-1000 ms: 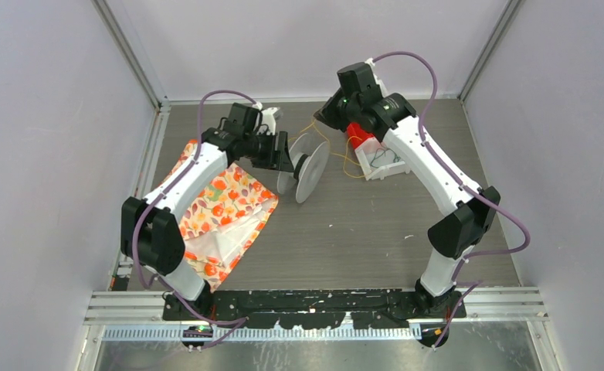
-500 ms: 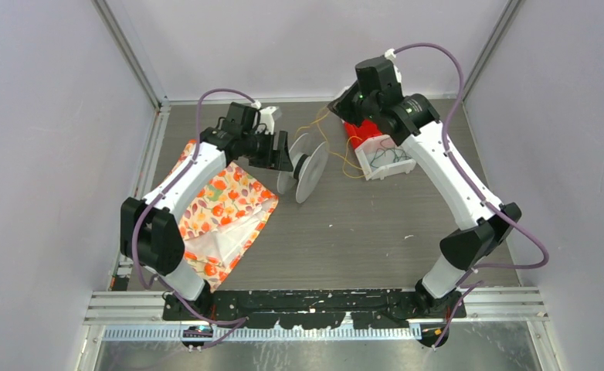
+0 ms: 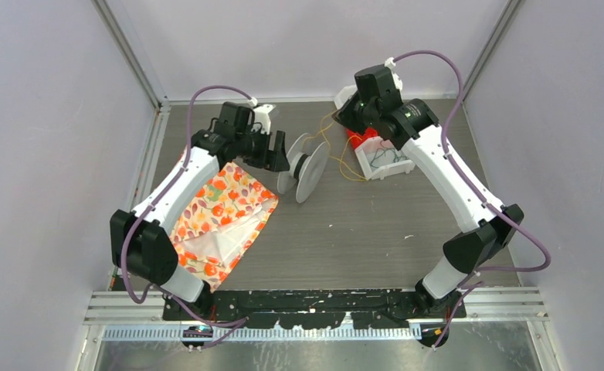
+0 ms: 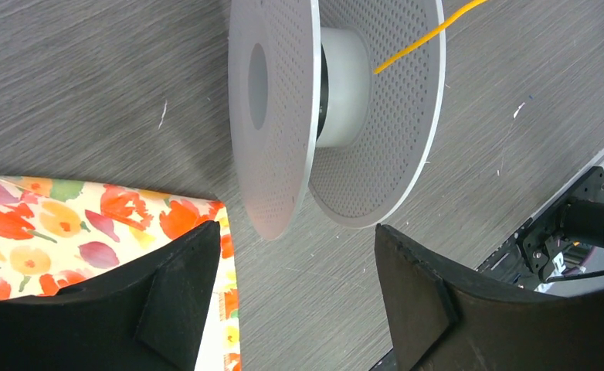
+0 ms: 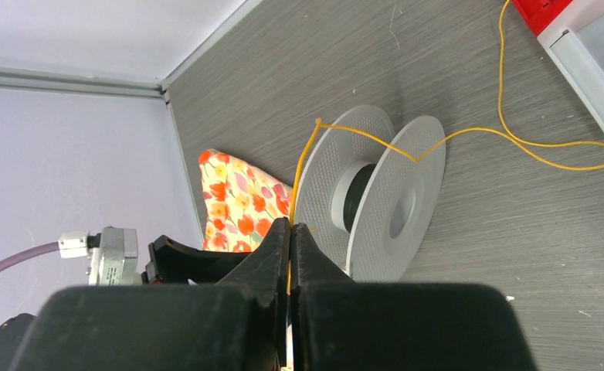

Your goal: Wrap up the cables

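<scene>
currently: spool (image 3: 303, 166), standing on edge on the counter (image 3: 361, 232). left pincer (image 4: 295, 247), released just beside the spool, likely to steady it. right pincer (image 5: 291, 232), clenched on the yellow cable (image 5: 531, 147) near the spool, i judge to feed it; slack trails beyond toward the white box (image 3: 384, 161).

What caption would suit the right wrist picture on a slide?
Right gripper pinches a yellow wire draped over a grey spool on the table.

Pale lilac walls (image 3: 44, 154) box in a grey wood-grain table (image 3: 361, 232) — aluminium corner rails (image 3: 127, 54).
</scene>
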Robot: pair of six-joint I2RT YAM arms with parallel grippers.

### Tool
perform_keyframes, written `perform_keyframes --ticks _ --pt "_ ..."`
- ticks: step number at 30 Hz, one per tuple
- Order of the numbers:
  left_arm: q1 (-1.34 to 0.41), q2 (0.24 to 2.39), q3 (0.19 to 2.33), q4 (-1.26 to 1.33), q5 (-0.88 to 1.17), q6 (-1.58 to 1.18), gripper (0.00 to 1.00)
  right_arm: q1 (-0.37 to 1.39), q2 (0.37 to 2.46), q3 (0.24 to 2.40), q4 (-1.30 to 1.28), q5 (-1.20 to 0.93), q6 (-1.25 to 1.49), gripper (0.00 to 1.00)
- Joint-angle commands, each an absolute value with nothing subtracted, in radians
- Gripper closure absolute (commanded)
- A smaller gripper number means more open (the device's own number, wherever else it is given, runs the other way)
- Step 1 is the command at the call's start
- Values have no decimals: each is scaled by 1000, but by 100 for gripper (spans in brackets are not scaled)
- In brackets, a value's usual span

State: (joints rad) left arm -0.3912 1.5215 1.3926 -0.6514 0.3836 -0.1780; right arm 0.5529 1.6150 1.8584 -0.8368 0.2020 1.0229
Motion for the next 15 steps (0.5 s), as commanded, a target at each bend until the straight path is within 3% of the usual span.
perform_keyframes --ticks 1,15 --pt "-385 1535 1447 -648 417 -168 25 553 1649 1875 -801 188 1016 100" --pt "-399 1591 1486 -611 387 -162 26 568 1810 2009 -804 101 1011 99"
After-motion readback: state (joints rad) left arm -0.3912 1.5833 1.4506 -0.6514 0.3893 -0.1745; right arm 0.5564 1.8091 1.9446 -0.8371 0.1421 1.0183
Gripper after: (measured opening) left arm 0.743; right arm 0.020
